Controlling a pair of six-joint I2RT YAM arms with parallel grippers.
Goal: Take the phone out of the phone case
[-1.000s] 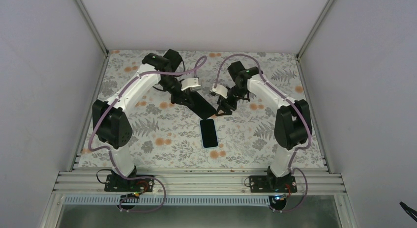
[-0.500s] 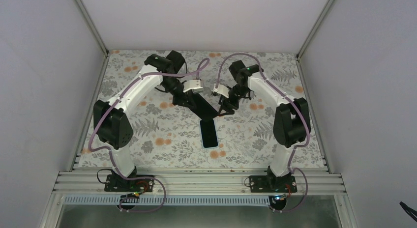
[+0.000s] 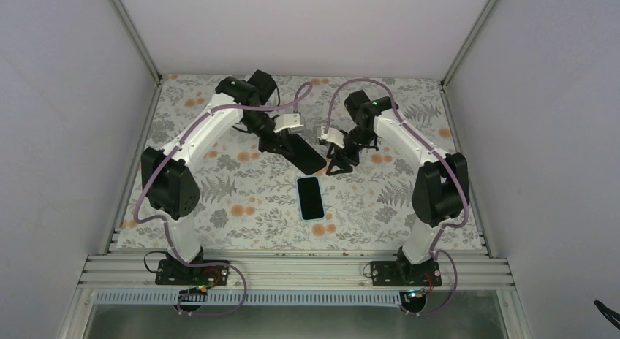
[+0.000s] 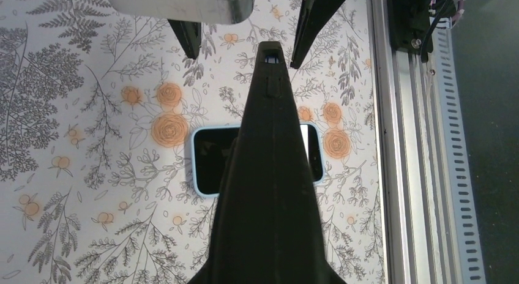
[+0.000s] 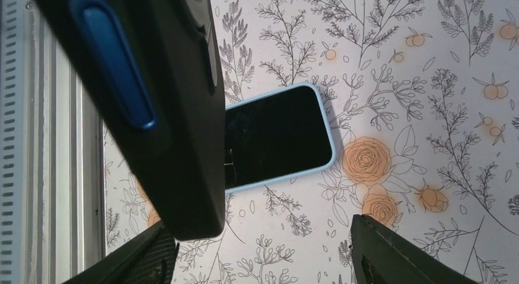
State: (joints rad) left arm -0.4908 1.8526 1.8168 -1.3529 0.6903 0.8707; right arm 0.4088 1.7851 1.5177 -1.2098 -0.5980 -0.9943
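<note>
The phone [image 3: 310, 197] lies screen-up mid-table [image 3: 219, 189], free of the black case [image 3: 301, 155], which the left gripper [image 3: 280, 143] pinches aloft just behind it, while the right gripper [image 3: 336, 166], jaws spread, has drawn back from the case's tip, so the separation looks complete.

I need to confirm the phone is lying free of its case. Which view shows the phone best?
Top external: the phone lies whole and uncovered, though small. Right wrist shows it larger, but the black case hides one end. Left wrist has the case across its middle.
</note>
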